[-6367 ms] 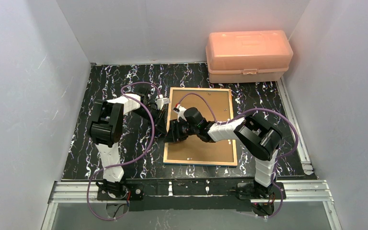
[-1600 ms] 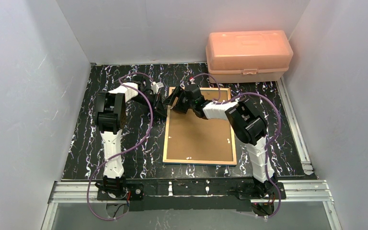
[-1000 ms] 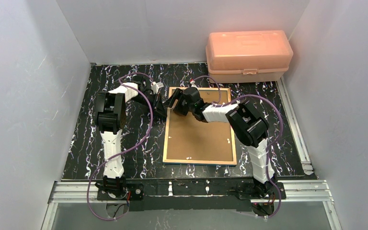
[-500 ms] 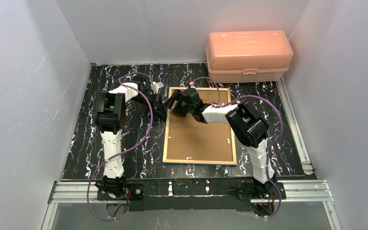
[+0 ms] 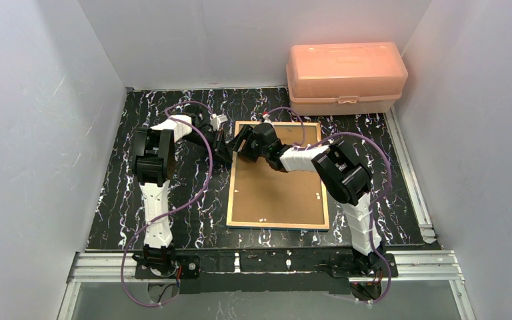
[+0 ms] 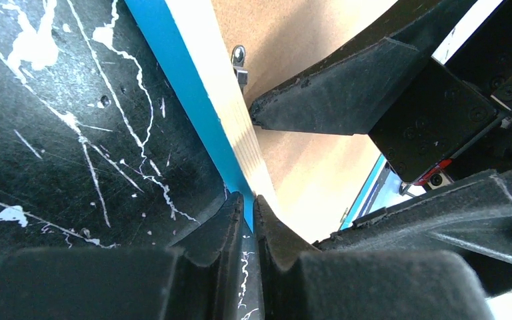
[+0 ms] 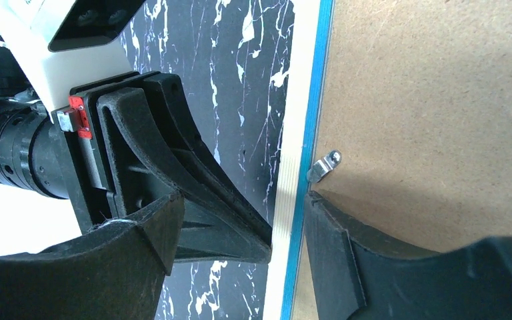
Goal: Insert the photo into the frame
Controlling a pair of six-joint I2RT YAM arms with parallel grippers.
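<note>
The frame (image 5: 229, 200) lies face down on the black marbled table, with its brown backing board (image 5: 277, 193) facing up. The photo is hidden. My left gripper (image 5: 225, 152) is shut on the frame's left edge near the far corner; in the left wrist view its jaws (image 6: 252, 200) rest against the blue border (image 6: 193, 87). My right gripper (image 5: 242, 143) is open astride that same edge. One of its fingers (image 7: 333, 253) rests on the backing board (image 7: 427, 100) just below a metal clip (image 7: 325, 165). The other finger hangs outside the frame, over the left gripper's fingers (image 7: 193, 173).
A pink plastic box (image 5: 344, 77) stands shut at the back right, just beyond the frame's far edge. Grey walls close in on the left, back and right. More small metal clips sit along the backing board's edges (image 5: 317, 196).
The right gripper went from the frame's middle left to its far-left corner, and its jaws have just narrowed a little. The left gripper stays shut against the edge.
</note>
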